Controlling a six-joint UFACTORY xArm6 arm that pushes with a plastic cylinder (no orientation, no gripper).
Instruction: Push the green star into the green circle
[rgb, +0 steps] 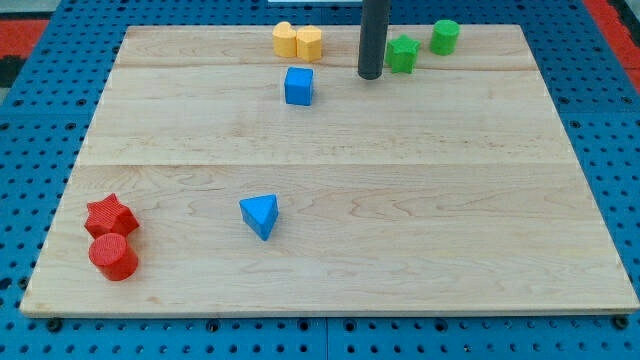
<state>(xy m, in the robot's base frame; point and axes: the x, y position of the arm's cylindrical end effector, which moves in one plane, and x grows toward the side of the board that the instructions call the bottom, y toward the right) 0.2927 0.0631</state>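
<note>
My tip (370, 75) stands upright, just left of the green star (402, 53), no gripper fitted. The green circle (445, 36) sits just right of the star on the wooden worktop (400, 230).

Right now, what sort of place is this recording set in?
Probably a lab bench for tabletop pushing trials: a wooden board lies on a blue perforated base, with small coloured blocks such as the green star and green circle. My tip rests left of the star.
</note>
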